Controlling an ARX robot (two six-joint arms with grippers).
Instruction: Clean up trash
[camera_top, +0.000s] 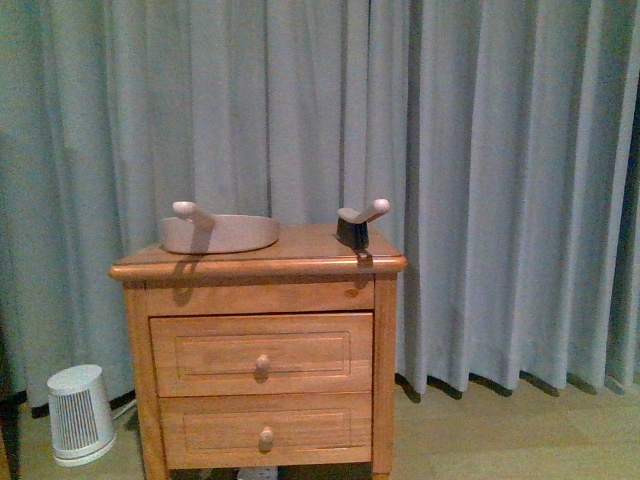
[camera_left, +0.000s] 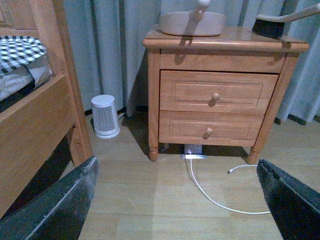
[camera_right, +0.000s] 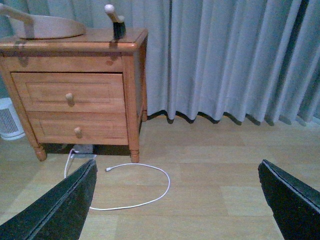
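No trash shows in any view. A pink dustpan (camera_top: 218, 232) lies on top of the wooden nightstand (camera_top: 260, 340), with a small brush (camera_top: 358, 225) with black bristles beside it. Both appear again in the wrist views, the dustpan (camera_left: 192, 22) and brush (camera_left: 280, 22) from the left, the dustpan (camera_right: 45, 25) and brush (camera_right: 117, 22) from the right. My left gripper (camera_left: 177, 200) is open over bare wooden floor in front of the nightstand. My right gripper (camera_right: 177, 200) is open over the floor to the nightstand's right. Neither arm shows in the front view.
Grey curtains (camera_top: 480, 150) hang behind the nightstand. A small white heater (camera_top: 80, 415) stands on the floor to its left. A white cable (camera_right: 135, 192) loops across the floor from a power strip (camera_left: 192, 150) under the nightstand. A wooden bed frame (camera_left: 35, 115) fills the left wrist view's side.
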